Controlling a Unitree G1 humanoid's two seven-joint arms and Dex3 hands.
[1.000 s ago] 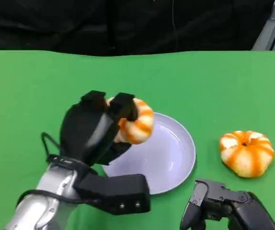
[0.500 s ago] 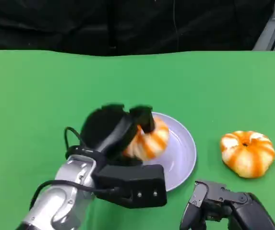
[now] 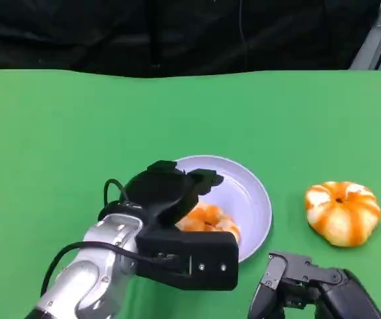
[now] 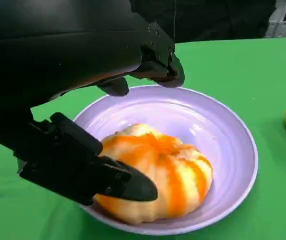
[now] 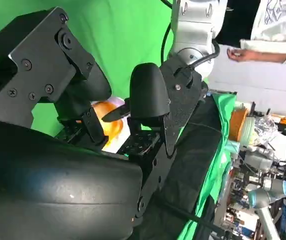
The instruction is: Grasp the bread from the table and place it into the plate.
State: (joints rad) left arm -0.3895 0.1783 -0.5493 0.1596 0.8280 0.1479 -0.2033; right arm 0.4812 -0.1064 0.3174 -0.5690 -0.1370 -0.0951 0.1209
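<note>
You have the bread [image 4: 155, 172] lying inside the plate [image 4: 232, 130], on the side of the bowl nearest your left hand [image 3: 170, 193]. It is a round bun with no clear long axis, resting flat with its domed top upward. Its crust is pale cream with glossy orange stripes running from the crown down to the edge, like pumpkin ribs. In the left wrist view your fingers [image 4: 108, 177] are apart: one lies against the near side of the bread, the others arch above it without touching, so you are not gripping it. A second bread [image 3: 342, 211] of the same striped look sits on the green table [image 3: 57, 133], well apart from the lavender plate, on its right. Your right hand [image 3: 296, 286] is held up near the table edge; its finger state cannot be told.
</note>
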